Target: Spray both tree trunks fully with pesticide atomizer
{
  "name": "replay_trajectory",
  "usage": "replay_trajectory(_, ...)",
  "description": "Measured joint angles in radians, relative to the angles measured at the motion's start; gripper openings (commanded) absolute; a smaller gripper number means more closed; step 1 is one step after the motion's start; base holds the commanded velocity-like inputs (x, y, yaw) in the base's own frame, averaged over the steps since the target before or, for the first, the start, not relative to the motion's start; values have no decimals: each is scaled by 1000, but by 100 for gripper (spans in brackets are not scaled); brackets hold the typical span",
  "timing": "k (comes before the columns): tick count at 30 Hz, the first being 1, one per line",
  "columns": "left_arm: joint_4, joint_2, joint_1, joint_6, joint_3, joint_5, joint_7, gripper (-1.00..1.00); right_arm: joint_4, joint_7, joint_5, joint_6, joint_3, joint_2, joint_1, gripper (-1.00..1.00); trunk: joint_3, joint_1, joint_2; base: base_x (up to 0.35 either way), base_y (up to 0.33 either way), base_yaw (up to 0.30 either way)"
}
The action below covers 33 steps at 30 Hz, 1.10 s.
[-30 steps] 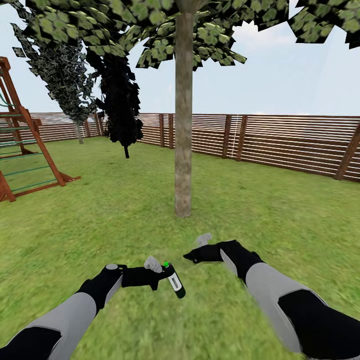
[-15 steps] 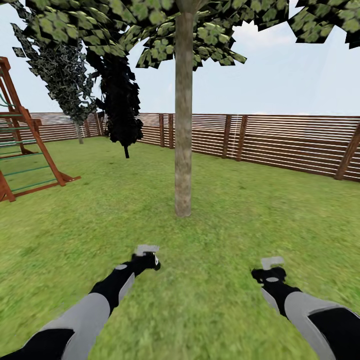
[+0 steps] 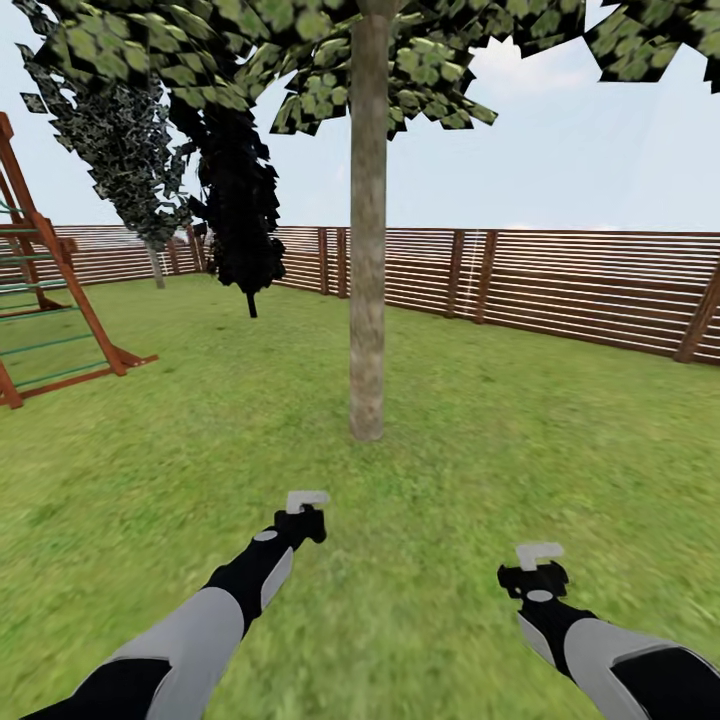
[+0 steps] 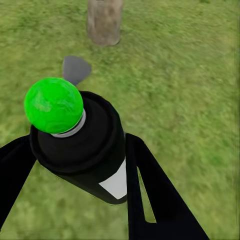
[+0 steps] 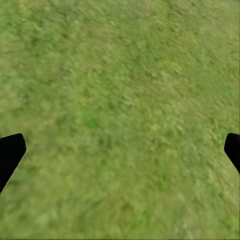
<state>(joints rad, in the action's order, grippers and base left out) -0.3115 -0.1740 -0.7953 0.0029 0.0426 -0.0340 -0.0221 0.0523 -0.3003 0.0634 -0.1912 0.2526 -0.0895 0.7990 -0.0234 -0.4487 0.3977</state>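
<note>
The pesticide atomizer (image 4: 95, 125) is a dark bottle with a white label and a bright green ball on top. My left gripper (image 4: 80, 150) is shut on it, one black finger on each side. Past the bottle stands the foot of a tree trunk (image 4: 105, 20) on the grass. In the head view that grey-brown tree trunk (image 3: 367, 250) rises straight ahead under a blocky green canopy. My left gripper (image 3: 305, 508) points at it from a short way off. My right gripper (image 3: 540, 562) is held further right, open over grass (image 5: 122, 147).
A brown slat fence (image 3: 560, 285) rings the lawn behind the tree. A wooden play frame (image 3: 50, 310) stands at the left. A narrow dark tree (image 3: 240, 200) and a paler leafy one (image 3: 130, 150) stand at the back left. Grass surrounds the trunk.
A second ago both forearms were turned inward with the bottle roughly upright in the left gripper. Now both arms reach forward toward the trunk. The camera has shifted slightly.
</note>
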Motion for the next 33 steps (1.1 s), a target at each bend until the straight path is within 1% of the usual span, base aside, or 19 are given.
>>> replay_trajectory(1,0,0,0,0,0,0,0,-100,0,0,0,0,0,6,0,100,0,0,0,349,96,0)
replay_trajectory(2,1,0,0,1,0,0,-1,-100,0,0,0,0,1,22,-2,100,0,0,0,350,109,0)
replay_trajectory(3,4,0,0,1,0,0,-1,-100,0,0,0,0,0,29,-6,100,0,0,0,350,118,0)
replay_trajectory(6,38,0,0,-2,-1,-1,0,-100,0,1,-4,0,0,38,-24,100,0,0,0,350,128,0)
replay_trajectory(9,49,0,0,-7,-1,-1,-1,-100,0,1,-6,0,0,39,-39,100,0,0,0,350,138,0)
replay_trajectory(15,62,0,0,-10,-1,-1,-2,-100,0,0,-2,3,1,40,-48,100,0,0,0,345,159,0)
replay_trajectory(21,66,0,0,-9,-1,-1,-1,-100,0,-2,-1,2,1,40,-50,100,0,0,0,349,32,0)
replay_trajectory(28,66,0,0,-8,-1,1,0,-100,0,-3,0,1,1,40,-51,100,0,0,0,350,2,-189)
replay_trajectory(33,66,0,0,-7,-1,1,0,-100,0,-3,0,0,1,41,-51,100,0,0,0,350,0,-49)
